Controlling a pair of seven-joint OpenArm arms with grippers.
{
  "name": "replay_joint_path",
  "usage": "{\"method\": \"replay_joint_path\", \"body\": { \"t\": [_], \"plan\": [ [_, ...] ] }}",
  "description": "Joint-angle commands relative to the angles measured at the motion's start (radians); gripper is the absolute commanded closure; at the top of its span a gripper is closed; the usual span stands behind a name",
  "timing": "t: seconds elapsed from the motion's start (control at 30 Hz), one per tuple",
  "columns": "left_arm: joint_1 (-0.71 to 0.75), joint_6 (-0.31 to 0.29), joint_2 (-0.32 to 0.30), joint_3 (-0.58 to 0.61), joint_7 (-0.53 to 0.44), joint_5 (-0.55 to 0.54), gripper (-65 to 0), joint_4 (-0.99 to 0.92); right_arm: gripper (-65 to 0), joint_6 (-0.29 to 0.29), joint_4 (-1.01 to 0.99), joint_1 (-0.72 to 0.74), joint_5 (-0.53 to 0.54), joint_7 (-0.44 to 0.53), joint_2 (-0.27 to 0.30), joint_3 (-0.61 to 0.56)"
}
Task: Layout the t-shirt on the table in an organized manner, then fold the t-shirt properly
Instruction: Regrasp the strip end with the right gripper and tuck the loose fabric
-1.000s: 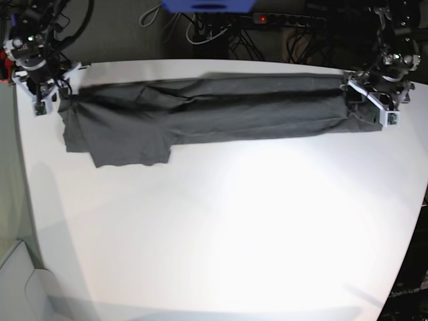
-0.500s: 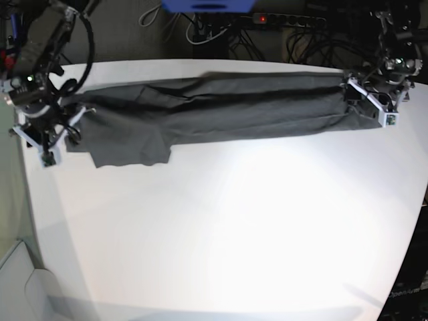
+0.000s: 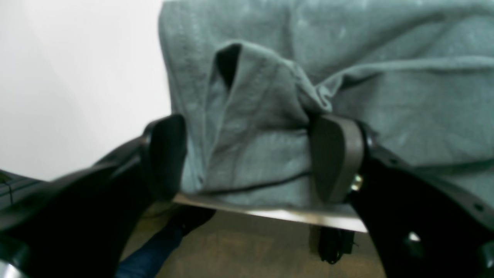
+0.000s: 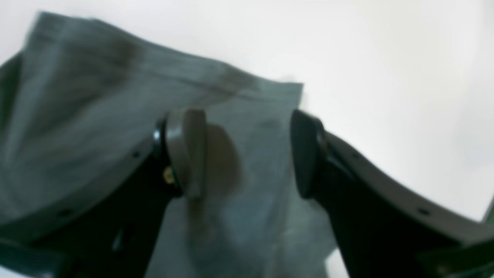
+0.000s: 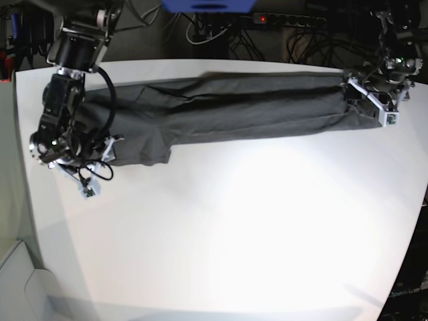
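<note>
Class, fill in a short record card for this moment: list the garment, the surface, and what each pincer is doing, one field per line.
garment: t-shirt, dark grey, stretched into a long folded band across the far side
surface: table, white
left pincer: jaws set wide either side of a bunched edge of the shirt at the table's edge; grip cannot be told
right pincer: open, over the shirt's other end, nothing between its pads
fold state: not yet a neat fold
</note>
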Motion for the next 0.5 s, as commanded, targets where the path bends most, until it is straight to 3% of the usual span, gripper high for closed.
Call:
{"method": "replay_joint_path", "body": {
  "t": [0.0,0.2,0.4,0.47],
  "plan": [
    [0.001,0.003,-0.011,-0.007,-0.005,0.002,-49.1,0.017,-36.0,-0.001,-0.001,0.034,0.012,0.022,0.012,0.005],
    [-0.007,0.000,-0.011,-0.007,-0.005,0.002,-49.1,0.017,-36.0,-0.001,-0.103,0.040,0.012,0.128,0.027,0.051],
    [-0.007,-0.002,-0.011,-0.003,-0.005,0.002,-48.7,0.018,-35.6,-0.001,-0.124,0.029,0.012,0.150,0.026,0.051],
    [-0.007,-0.002,-0.011,-0.003,-0.005,0.002,-48.6,0.018,-32.7,-0.001,-0.124,0.029,0.012,0.150,0.024,0.051]
  ]
}}
